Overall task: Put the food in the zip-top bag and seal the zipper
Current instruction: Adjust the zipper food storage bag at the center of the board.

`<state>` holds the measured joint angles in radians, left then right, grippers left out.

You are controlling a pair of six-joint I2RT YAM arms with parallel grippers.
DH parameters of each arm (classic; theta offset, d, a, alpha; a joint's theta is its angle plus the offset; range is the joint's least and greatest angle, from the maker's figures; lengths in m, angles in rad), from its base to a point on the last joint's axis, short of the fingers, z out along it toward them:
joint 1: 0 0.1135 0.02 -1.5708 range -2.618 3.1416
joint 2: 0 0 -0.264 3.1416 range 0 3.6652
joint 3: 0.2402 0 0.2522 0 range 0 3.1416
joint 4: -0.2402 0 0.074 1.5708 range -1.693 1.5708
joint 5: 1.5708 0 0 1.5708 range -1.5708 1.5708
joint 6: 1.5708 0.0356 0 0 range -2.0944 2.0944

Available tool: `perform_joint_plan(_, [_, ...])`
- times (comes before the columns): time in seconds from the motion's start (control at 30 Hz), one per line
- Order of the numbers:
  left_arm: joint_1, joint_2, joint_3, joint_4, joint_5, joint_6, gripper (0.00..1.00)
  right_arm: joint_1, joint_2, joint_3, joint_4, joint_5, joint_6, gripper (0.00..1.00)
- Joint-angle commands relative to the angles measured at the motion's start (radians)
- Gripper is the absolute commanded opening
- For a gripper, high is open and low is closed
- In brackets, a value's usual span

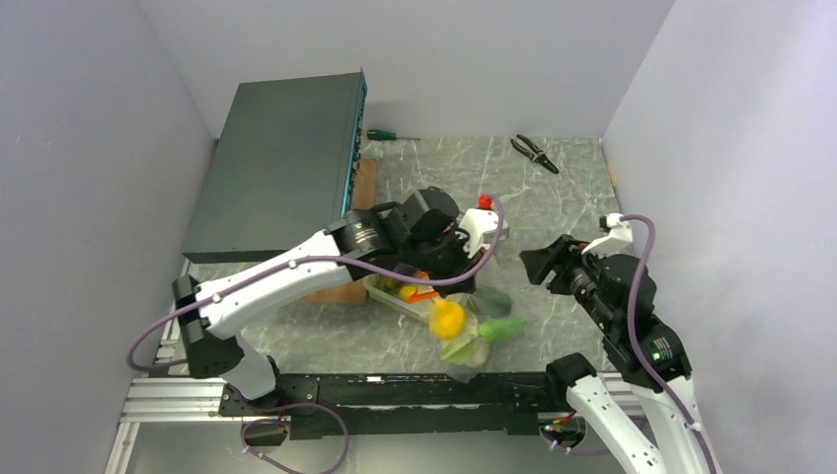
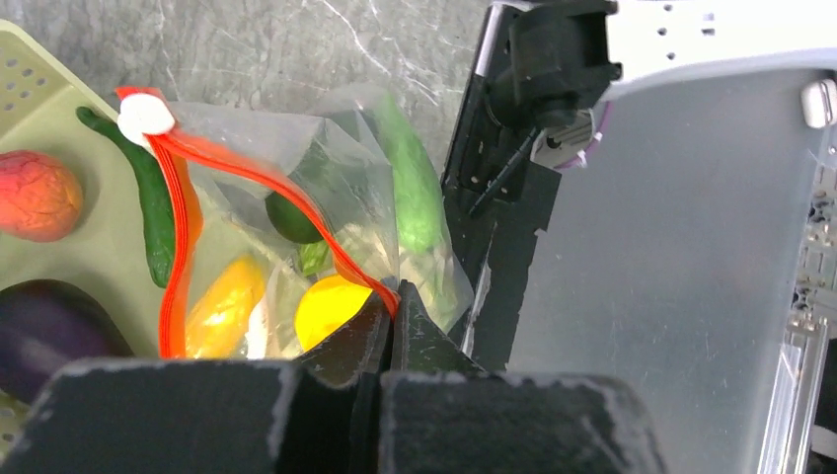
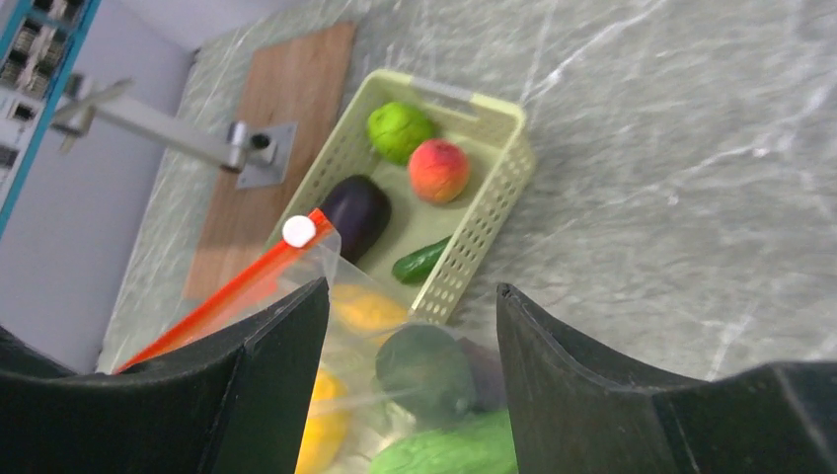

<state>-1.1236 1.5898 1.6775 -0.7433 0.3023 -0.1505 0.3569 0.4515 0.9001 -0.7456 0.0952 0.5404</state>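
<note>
Left end effector (image 2: 392, 306) pinches shut on the zipper (image 2: 247, 178) at its near end; the strip runs away to the white slider (image 2: 146, 115). Right end effector (image 3: 412, 291) — open, empty — hangs over bare counter to the right of the zip-top bag (image 3: 375, 296) and the green basket (image 3: 484, 188), slider well away from its fingers.

Left arm (image 1: 286, 276), lower left of frame: white link shells, black joints, small dark screws, purple cable (image 1: 138, 341) looped alongside. Right arm (image 1: 632, 326), lower right: black upper housings, white lower link, green indicator light (image 1: 648, 355), second purple cable (image 1: 644, 219). Left gripper (image 2: 390, 314): matte black, edges scuffed pale. Right gripper (image 3: 413, 296): smooth black.
</note>
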Motion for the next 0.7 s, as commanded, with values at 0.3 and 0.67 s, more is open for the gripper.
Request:
perform_joint_plan(0.3, [0.002,-0.205,-0.110,-0.085,0.070,0.138,0.00,0.002,0.085,-0.269,0.597,-0.758,0.045,0.63])
perform_joint_plan(0.67, [0.001,-0.203,-0.251,0.005,0.024,0.105,0.00,-0.001,0.093,-0.371,0.764,-0.944,0.106,0.66])
